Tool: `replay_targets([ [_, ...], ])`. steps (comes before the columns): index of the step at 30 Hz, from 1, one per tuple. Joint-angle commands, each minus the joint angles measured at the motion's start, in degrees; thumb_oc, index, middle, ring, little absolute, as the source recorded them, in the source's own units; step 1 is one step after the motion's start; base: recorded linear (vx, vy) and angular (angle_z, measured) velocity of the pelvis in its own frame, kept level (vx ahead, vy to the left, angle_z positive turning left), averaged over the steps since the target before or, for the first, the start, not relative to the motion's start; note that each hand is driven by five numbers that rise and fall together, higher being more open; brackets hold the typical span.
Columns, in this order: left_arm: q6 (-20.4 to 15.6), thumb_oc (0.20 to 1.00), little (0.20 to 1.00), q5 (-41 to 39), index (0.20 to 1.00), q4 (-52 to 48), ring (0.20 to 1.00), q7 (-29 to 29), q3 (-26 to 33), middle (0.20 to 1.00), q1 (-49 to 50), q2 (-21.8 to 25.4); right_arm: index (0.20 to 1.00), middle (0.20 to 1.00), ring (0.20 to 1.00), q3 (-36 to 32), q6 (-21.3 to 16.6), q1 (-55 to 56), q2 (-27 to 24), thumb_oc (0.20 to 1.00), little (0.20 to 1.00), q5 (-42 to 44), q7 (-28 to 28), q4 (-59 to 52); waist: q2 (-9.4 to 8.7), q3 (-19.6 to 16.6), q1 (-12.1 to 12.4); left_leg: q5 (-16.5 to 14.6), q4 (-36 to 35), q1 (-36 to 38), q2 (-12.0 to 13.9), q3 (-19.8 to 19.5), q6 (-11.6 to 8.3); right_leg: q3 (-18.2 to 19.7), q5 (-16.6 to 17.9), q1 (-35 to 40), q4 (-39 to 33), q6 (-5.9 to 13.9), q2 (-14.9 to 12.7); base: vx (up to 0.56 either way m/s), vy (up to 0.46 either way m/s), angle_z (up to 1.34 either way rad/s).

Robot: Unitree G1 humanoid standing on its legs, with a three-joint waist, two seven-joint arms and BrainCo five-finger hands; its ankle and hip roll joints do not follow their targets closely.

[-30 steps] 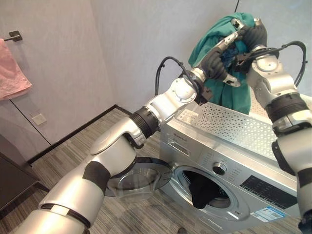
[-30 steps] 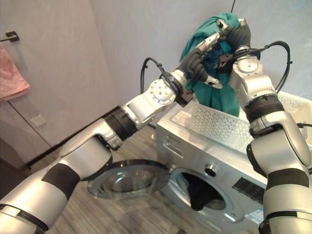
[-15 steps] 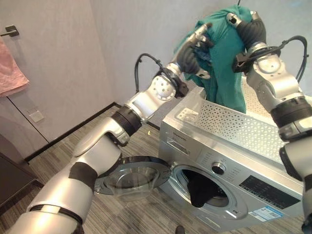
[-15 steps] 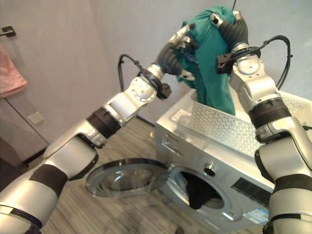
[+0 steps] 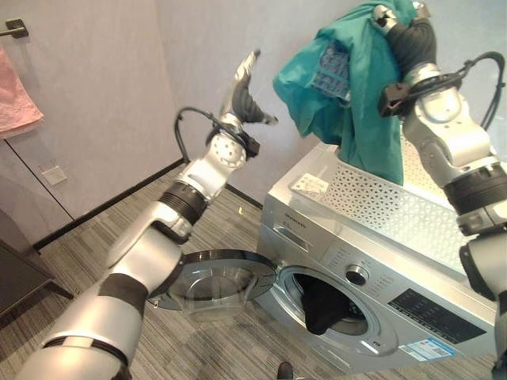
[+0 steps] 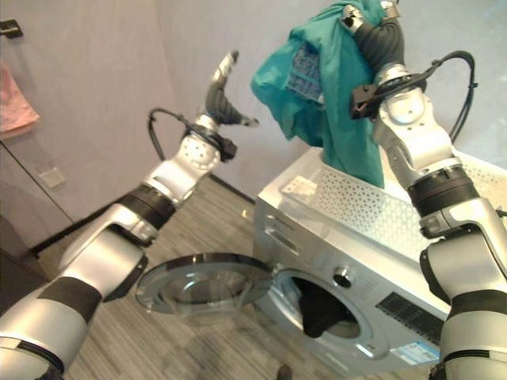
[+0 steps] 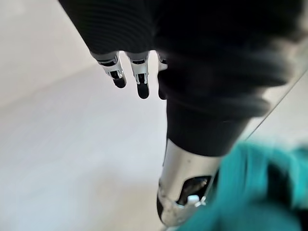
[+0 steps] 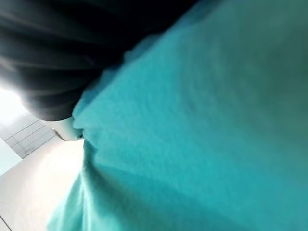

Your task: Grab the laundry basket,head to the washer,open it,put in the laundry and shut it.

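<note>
A teal garment [image 5: 348, 87] hangs with its lower end in the white perforated laundry basket [image 5: 396, 207], which stands on top of the silver washer [image 5: 372, 293]. My right hand [image 5: 404, 32] is shut on the garment's top, and the cloth [image 8: 202, 120] covers its fingers in the right wrist view. My left hand [image 5: 242, 91] is raised to the left of the garment, apart from it, fingers straight and open [image 7: 130, 72]. The washer's round door [image 5: 214, 281] stands swung open, and a dark piece of laundry [image 5: 325, 309] lies in the drum opening.
A pink towel [image 5: 16, 95] hangs from a rail on the left wall. A grey wall runs close behind the washer. Striped grey floor [image 5: 95, 261] lies in front of and left of the washer.
My left hand has drawn back from the teal garment and swung away to the left, fingers now straight. The right hand has lifted the garment a little higher.
</note>
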Motion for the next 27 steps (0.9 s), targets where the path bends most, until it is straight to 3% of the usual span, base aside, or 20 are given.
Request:
replay_targets([
  [1, -2.79, 1.0, 1.0, -6.87, 1.0, 3.61, 1.0, -2.37, -3.92, 1.0, -7.9, -0.81, 0.2, 0.2, 0.2, 0.53, -3.24, -8.14, -1.3, 0.2, 0.2, 1.4, -0.48, 3.36, 0.73, -0.88, 0.72, -3.44, 0.55, 0.49, 0.49, -0.48, 0.89, -0.8, -7.88, 0.89, 5.28, 3.4, -2.36, 0.0, -0.003, -0.13],
  [11, -4.25, 1.0, 1.0, -20.62, 1.0, 6.05, 1.0, -4.23, -4.54, 1.0, -10.92, -5.35, 0.2, 0.2, 0.2, 2.54, -2.28, -9.18, 0.46, 0.2, 0.2, 0.57, -0.63, 4.3, 1.36, -1.0, -0.05, -3.41, 0.3, 0.98, 0.51, -0.02, 0.83, -0.3, -7.71, 1.01, 5.1, 3.34, -2.13, 0.0, -0.001, -0.01],
  [21, -6.66, 1.0, 1.0, -33.71, 1.0, -1.43, 1.0, -6.58, -4.86, 1.0, -8.43, -6.79, 0.2, 0.2, 0.2, 0.7, -2.38, -7.11, 1.19, 0.2, 0.2, 0.04, -1.32, 5.02, 1.85, -1.25, -0.55, -3.34, 0.23, 1.12, 0.4, 0.16, 0.82, -0.04, -7.7, 1.27, 5.03, 3.31, -2.13, 0.0, 0.0, 0.0],
  [22, -6.69, 0.818, 0.818, -34.3, 0.818, -1.43, 0.818, -6.49, -4.66, 0.818, -8.24, -7.27, 0.2, 0.2, 0.2, 0.55, -2.38, -7.0, 1.56, 0.2, 0.2, -0.2, -1.43, 5.1, 1.85, -1.25, -0.61, -3.35, 0.23, 1.13, 0.4, 0.22, 0.81, -0.01, -7.67, 1.27, 5.01, 3.3, -2.14, 0.0, 0.0, 0.0],
  [23, -6.8, 0.498, 0.498, -34.75, 0.498, -1.29, 0.498, -6.55, -4.53, 0.498, -8.11, -7.94, 0.2, 0.2, 0.2, 0.52, -2.39, -6.88, 2.15, 0.2, 0.2, -0.63, -1.49, 5.05, 1.89, -1.26, -0.71, -3.4, 0.23, 1.17, 0.37, 0.3, 0.84, 0.09, -7.66, 1.24, 4.99, 3.29, -2.14, 0.0, 0.0, 0.0],
  [25, -7.59, 0.2, 0.2, -35.98, 0.2, -1.7, 0.2, -6.31, -3.82, 0.2, -7.53, -8.94, 0.2, 0.2, 0.2, 0.42, -2.63, -6.56, 3.45, 0.2, 0.2, -1.0, -1.67, 4.48, 1.91, -1.19, -0.96, -3.45, 0.23, 1.19, 0.35, 0.39, 0.88, 0.26, -7.6, 1.16, 4.98, 3.3, -2.12, 0.0, -0.01, -0.06],
  [27, -8.22, 0.2, 0.2, -36.31, 0.2, -3.07, 0.2, -6.56, -3.33, 0.2, -6.74, -9.44, 0.2, 0.2, 0.2, 0.09, -3.24, -5.8, 4.47, 0.2, 0.2, -1.52, -1.82, 3.7, 1.95, -1.15, -1.22, -3.53, 0.23, 1.21, 0.31, 0.64, 0.89, 0.38, -7.47, 1.12, 4.87, 3.35, -2.16, 0.0, -0.01, -0.13],
])
